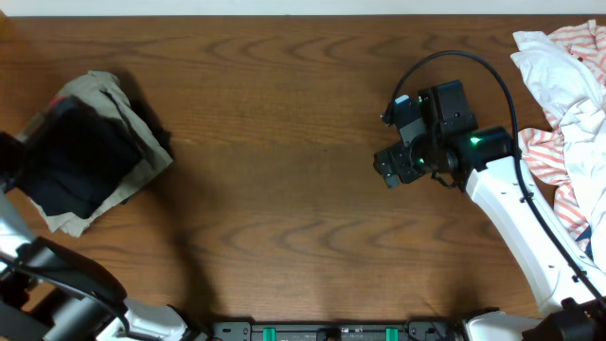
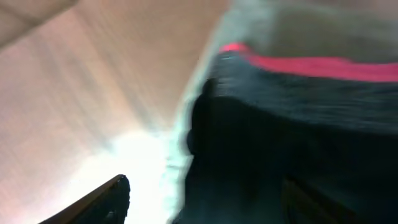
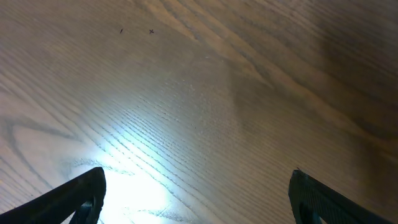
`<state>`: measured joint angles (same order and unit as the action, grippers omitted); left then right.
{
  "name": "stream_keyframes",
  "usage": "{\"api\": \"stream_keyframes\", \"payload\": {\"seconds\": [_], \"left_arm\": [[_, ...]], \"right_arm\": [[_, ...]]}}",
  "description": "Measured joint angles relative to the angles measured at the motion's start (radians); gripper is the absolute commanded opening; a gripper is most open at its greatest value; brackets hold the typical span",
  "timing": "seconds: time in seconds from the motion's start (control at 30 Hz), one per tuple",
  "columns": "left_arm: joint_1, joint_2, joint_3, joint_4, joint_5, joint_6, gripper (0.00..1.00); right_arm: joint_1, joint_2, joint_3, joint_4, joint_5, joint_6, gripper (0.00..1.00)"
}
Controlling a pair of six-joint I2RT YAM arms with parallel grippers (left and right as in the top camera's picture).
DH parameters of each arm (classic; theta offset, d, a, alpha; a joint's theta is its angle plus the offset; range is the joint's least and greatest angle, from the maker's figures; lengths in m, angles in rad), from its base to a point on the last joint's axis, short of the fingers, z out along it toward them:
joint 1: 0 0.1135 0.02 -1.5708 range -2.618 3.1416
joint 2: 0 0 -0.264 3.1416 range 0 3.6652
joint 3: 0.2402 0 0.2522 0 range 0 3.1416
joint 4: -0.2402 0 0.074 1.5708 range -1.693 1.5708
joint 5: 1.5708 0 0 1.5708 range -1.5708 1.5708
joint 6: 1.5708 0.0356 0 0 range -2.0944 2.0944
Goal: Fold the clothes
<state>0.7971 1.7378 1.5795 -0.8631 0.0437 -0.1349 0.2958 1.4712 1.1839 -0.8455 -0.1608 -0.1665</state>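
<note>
Overhead: the black stretchy leggings with a red-edged waistband (image 1: 71, 161) lie bundled on a crumpled khaki-grey garment (image 1: 133, 175), well apart from the right hand (image 1: 390, 170). Folding looks far from done. A heap of white and red-striped garments (image 1: 568, 85) sits behind that hand, obstructing nothing.

Left wrist, blurred: the left hand (image 2: 205, 186) is spread wide and apparently empty, with the leggings just ahead.

Right wrist: the fingers are wide and empty above the brown wooden counter (image 3: 205, 93).

The counter (image 1: 303, 189) is viewed from directly above; close wrist views are angled downward, the left sharing the leggings (image 2: 280, 155).
</note>
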Motion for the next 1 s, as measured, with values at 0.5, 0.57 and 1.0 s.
{"api": "stream_keyframes", "payload": {"seconds": [0.5, 0.57, 1.0], "left_arm": [[0.000, -0.070, -0.034, 0.211, 0.517, -0.076, 0.06], [0.002, -0.066, -0.078, 0.283, 0.570, -0.093, 0.06], [0.034, 0.261, -0.342, 0.753, 1.016, -0.132, 0.36]], "right_arm": [[0.000, 0.000, 0.000, -0.008, 0.000, -0.002, 0.94], [0.000, 0.000, 0.000, -0.016, 0.000, -0.002, 0.94], [0.000, 0.000, 0.000, -0.030, 0.000, -0.007, 0.94]]}}
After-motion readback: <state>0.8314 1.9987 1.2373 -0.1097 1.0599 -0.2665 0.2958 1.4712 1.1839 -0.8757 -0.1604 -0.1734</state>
